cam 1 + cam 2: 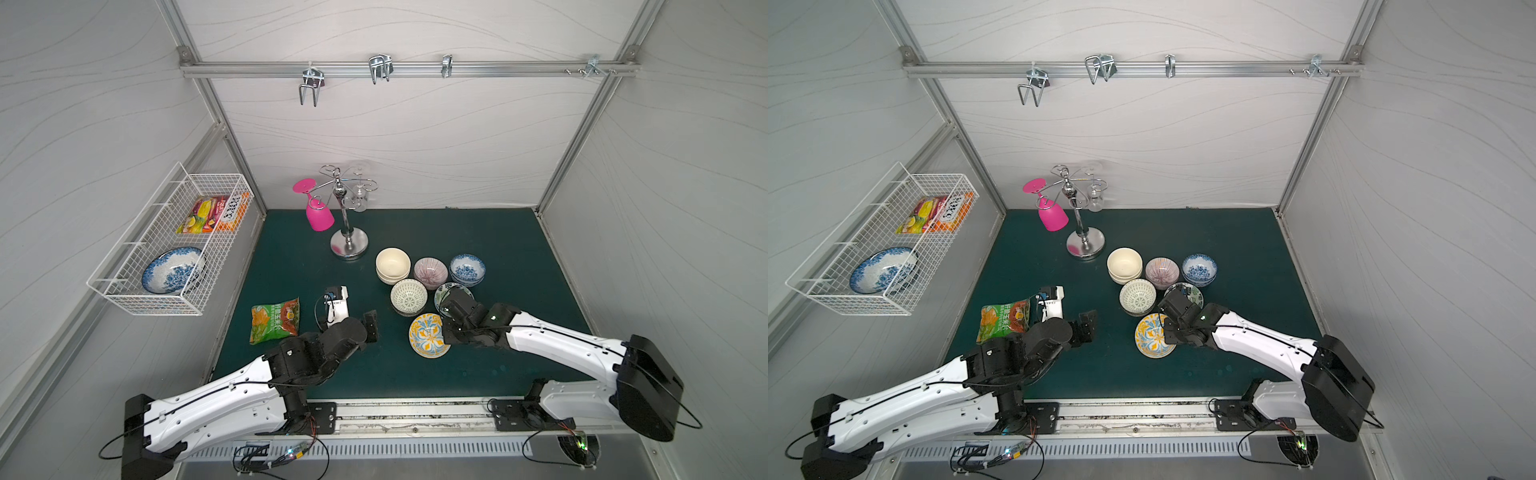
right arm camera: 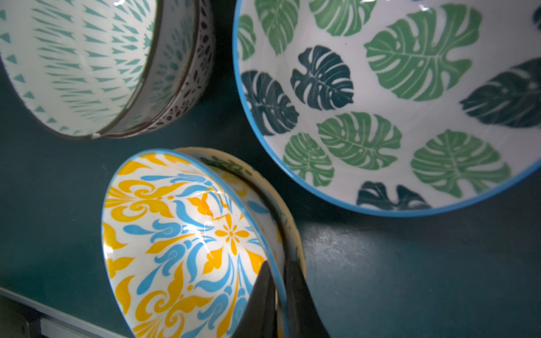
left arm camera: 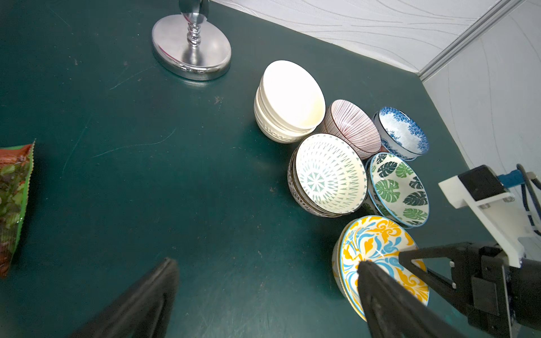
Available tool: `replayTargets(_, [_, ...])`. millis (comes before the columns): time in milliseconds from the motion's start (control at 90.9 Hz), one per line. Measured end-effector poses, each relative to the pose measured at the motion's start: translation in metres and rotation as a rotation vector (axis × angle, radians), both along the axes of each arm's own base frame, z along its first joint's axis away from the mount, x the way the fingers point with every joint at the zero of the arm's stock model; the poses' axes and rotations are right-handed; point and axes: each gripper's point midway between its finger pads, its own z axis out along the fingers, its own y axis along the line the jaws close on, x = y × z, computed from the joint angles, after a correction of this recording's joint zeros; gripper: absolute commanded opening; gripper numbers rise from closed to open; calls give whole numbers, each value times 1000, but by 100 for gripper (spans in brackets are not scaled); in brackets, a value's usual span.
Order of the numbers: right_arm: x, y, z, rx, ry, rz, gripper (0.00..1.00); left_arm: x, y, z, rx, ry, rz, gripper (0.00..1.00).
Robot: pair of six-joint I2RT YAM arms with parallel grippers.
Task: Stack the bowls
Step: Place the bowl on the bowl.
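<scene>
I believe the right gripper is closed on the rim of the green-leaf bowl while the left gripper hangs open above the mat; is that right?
No: the right wrist view shows the right gripper closed on the rim of the yellow-floral bowl, not the green-leaf bowl. The left gripper does hang open above the mat.

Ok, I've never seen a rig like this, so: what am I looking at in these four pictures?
Two robot arms with pincer grippers work over a green mat. Two pictures look down from overhead on the whole scene; the other two come from cameras on each arm's wrist. On the mat stand small bowls, several nested in pairs: cream, pink-striped, blue-and-white, lattice, green-leaf, plus a chrome glass stand and a snack bag. The right gripper pinches the rim of a yellow-floral bowl sitting in another bowl. The left gripper is open, holding nothing.
</scene>
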Motion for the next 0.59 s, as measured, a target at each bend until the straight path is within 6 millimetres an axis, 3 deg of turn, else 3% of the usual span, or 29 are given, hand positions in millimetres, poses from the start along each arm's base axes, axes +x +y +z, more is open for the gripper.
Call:
replayTargets(374, [3,3,2,27,-13,6,21,3,-9,4,2,11,-14,100])
replayTargets(594, [4,4,4,94,-13,13,35,3,-8,4,1,11,-13,100])
